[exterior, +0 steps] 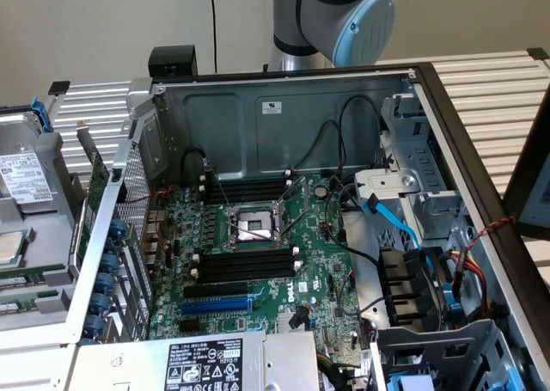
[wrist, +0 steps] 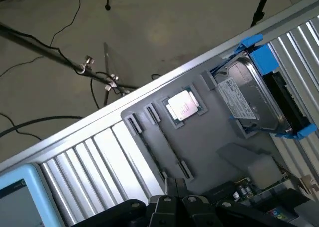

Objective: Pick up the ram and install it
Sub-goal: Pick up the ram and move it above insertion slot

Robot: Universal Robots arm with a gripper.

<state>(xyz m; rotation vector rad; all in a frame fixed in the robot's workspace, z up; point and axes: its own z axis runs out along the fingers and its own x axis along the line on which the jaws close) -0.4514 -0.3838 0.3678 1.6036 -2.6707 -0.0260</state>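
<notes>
Two ram point(wrist: 149, 152) sticks sit in the grey tray point(wrist: 215, 129) near the closed, empty gripper point(wrist: 180, 203), so pickup is unstarted and likely needs opened fingers aligned along one.

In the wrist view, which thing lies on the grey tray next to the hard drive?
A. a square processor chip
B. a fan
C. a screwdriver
A: a square processor chip sits in a recess of the grey tray, beside the hard drive.
</notes>
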